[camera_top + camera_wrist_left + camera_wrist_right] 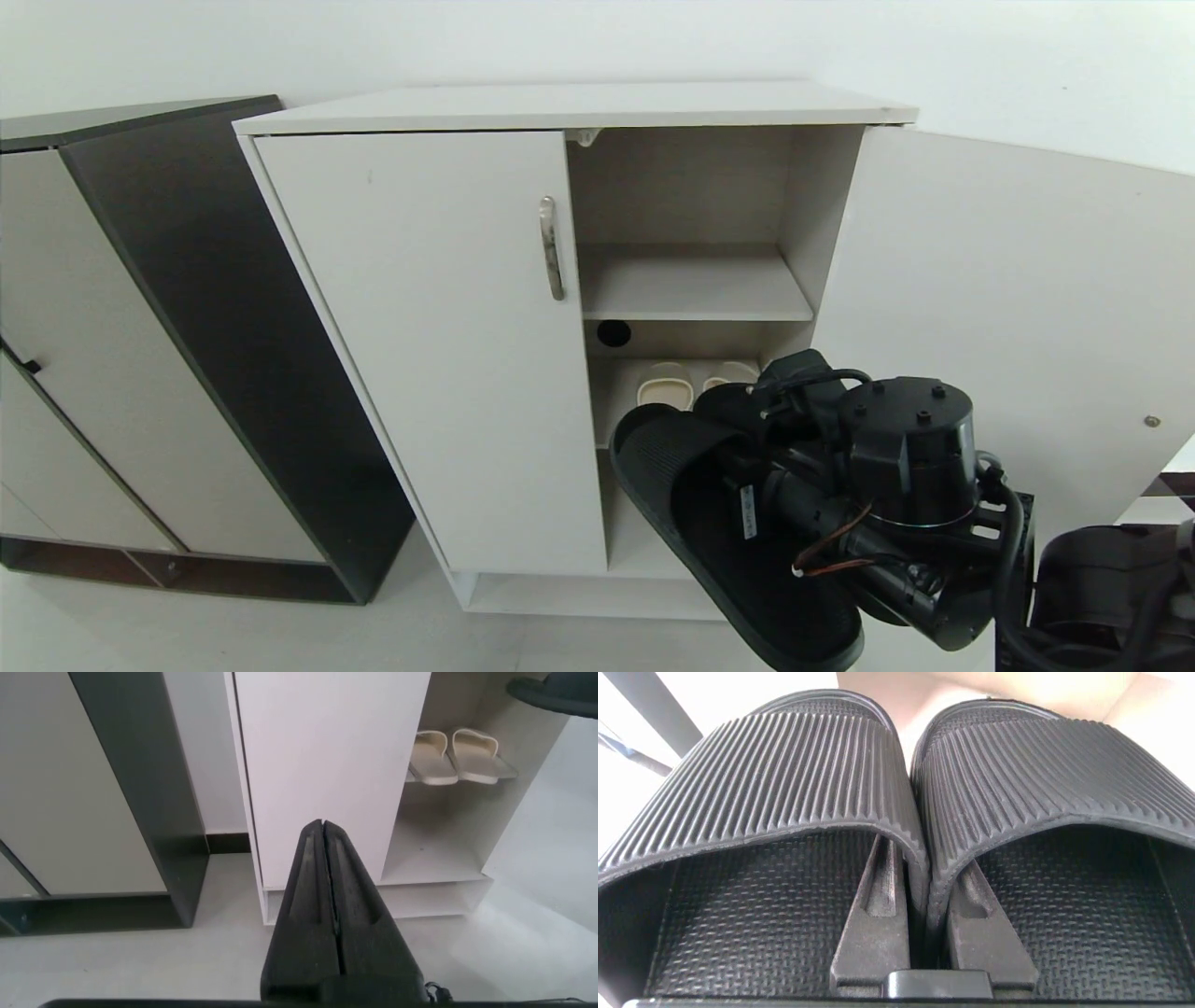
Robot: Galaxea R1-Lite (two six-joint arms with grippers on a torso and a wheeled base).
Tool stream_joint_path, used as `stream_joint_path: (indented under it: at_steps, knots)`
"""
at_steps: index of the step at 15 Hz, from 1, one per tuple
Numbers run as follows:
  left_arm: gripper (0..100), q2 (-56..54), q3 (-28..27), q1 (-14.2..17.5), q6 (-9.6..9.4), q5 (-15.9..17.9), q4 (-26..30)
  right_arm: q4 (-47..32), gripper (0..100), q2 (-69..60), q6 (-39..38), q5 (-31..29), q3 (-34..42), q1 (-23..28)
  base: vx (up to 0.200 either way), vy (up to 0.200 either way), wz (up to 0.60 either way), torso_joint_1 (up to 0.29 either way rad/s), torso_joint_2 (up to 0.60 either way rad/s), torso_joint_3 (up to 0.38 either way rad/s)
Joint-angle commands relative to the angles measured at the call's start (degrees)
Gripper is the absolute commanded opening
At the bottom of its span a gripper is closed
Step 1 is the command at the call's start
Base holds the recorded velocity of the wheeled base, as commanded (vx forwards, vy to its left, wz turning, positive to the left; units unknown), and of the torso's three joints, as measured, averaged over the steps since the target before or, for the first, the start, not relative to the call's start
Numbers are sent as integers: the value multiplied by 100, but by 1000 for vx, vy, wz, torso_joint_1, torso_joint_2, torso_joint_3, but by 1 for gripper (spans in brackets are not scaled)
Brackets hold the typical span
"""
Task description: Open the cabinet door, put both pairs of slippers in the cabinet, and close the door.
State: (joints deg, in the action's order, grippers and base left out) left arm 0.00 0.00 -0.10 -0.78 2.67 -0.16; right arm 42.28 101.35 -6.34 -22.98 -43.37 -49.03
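Cabinet (579, 105) had its right door (1008, 308) open, with the beige slippers (665, 385) on the middle shelf. Right gripper (920, 863) jaws pinched the black slippers (738, 532) by their adjoining straps, just outside the opening. Left gripper (323, 835) jaws were pressed together, empty.

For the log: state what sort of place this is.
Likely a home entryway or mock-up: a white shoe cabinet standing open, beige slippers on its shelf, black slippers gripped by the right tool.
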Motion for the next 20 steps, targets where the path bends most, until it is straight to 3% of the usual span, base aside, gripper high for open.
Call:
stream_joint_path:
  at_steps: [1,4,11,13,14,18,20]
  knots:
    - [0,0,0,1,-1,-3,-2,-9,0,16,1,-5,-4,-1,0,0,0,0,0,0]
    - [0,9,0,1,-1,-3,-2,0,0,7,1,22,-13,-10,0,0,-400,3,3,3]
    - [0,9,0,1,-1,-3,-2,88,0,166,142,-101,-145,-89,0,0,0,0,0,0]
    - [0,0,0,1,-1,-3,-2,-317,0,605,177,-1508,-1165,-265,0,0,0,0,0,0]
    - [0,0,0,1,-1,-3,-2,-431,0,684,142,-1701,-1419,-282,0,0,0,0,0,0]
    - [0,0,0,1,8,-3,-2,-2180,0,754,-192,-2026,-3168,-520,0,0,0,0,0,0]
    - [0,9,0,1,-1,-3,-2,-3709,0,921,-860,-2369,-4487,-529,0,0,0,0,0,0]
